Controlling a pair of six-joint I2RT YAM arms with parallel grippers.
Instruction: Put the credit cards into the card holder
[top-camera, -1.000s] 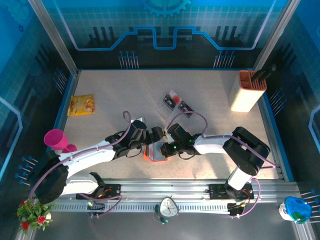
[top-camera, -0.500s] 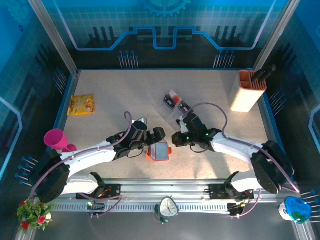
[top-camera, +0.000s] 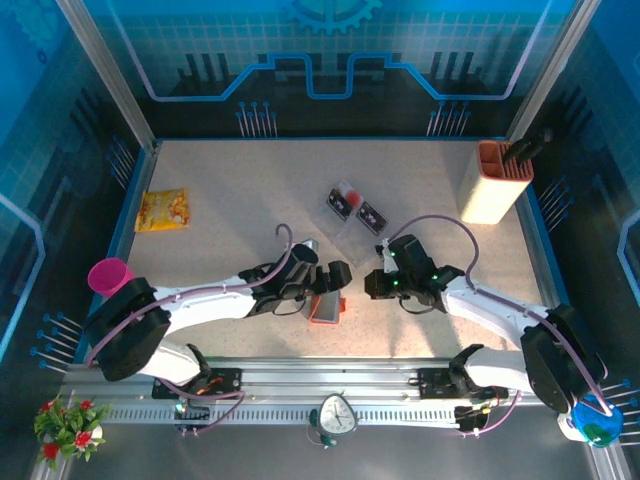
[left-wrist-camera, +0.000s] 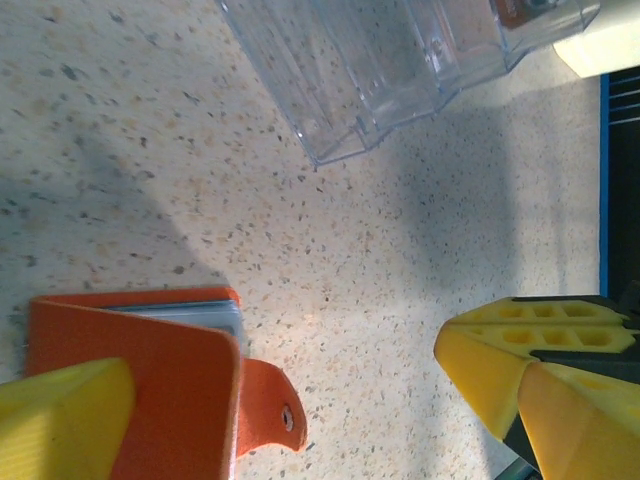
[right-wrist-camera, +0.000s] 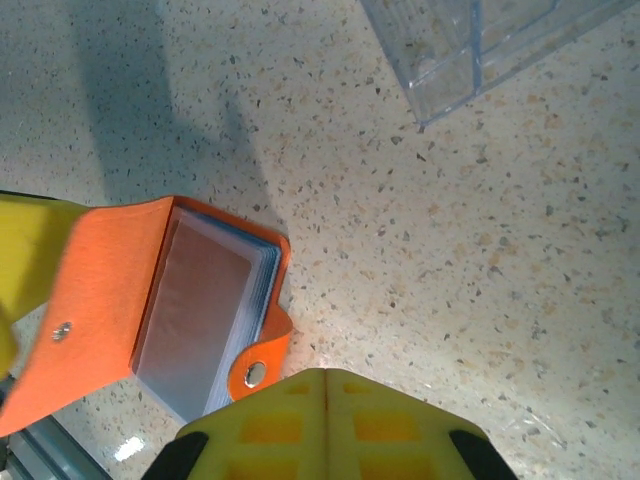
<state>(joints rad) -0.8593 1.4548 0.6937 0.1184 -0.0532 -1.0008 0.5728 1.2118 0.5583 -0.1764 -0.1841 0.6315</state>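
Observation:
The orange-red card holder (top-camera: 325, 308) lies open on the table between both arms, its grey-clear pockets (right-wrist-camera: 195, 305) facing up and its clasp tab (left-wrist-camera: 268, 408) sticking out. My left gripper (top-camera: 333, 280) is wide open, and the raised cover (left-wrist-camera: 150, 385) stands against its left finger (left-wrist-camera: 60, 425). My right gripper (top-camera: 372, 285) is shut on nothing, its closed fingertips (right-wrist-camera: 325, 400) just right of the tab (right-wrist-camera: 255, 372). Two black credit cards with red marks (top-camera: 345, 198) (top-camera: 372, 216) lie farther back by the clear tray.
The clear plastic tray (left-wrist-camera: 370, 70) (right-wrist-camera: 480, 40) sits just beyond the wallet. A tall cream-and-orange container (top-camera: 492, 182) stands at the back right. A yellow packet (top-camera: 163, 210) lies at the left, and a pink cup (top-camera: 110, 275) at the left edge.
My right gripper has pulled off the wallet and moved right. The left arm has reached farther right, the wallet has slid slightly right and its cover now stands up.

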